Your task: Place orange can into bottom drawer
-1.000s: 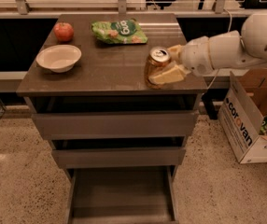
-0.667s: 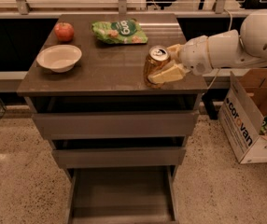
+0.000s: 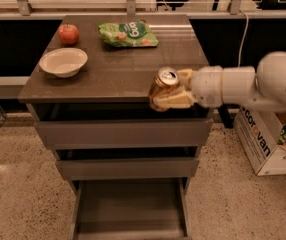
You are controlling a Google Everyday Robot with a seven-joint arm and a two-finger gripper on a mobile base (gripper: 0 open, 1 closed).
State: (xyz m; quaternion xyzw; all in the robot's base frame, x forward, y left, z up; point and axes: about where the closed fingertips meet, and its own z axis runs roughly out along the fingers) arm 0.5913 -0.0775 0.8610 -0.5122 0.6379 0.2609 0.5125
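The orange can (image 3: pixel 163 85), copper-coloured with a silver pull-tab top, is at the front right edge of the cabinet top and tilts slightly. My gripper (image 3: pixel 169 90) comes in from the right on a white arm and is shut on the can, with one pale finger (image 3: pixel 175 100) in front of it and the other behind it. The bottom drawer (image 3: pixel 130 204) is pulled open below, a shallow tray with a bare flat floor. The can is well above it and a little to the right of its middle.
On the cabinet top (image 3: pixel 118 69) are a red apple (image 3: pixel 68 33), a white bowl (image 3: pixel 63 62) and a green snack bag (image 3: pixel 127 33). The two upper drawers (image 3: pixel 123 134) are slightly open. A cardboard box (image 3: pixel 263 144) stands on the floor at the right.
My gripper has carried the can a little to the left and toward the front edge of the cabinet top. The can now tilts more. Nothing else has moved.
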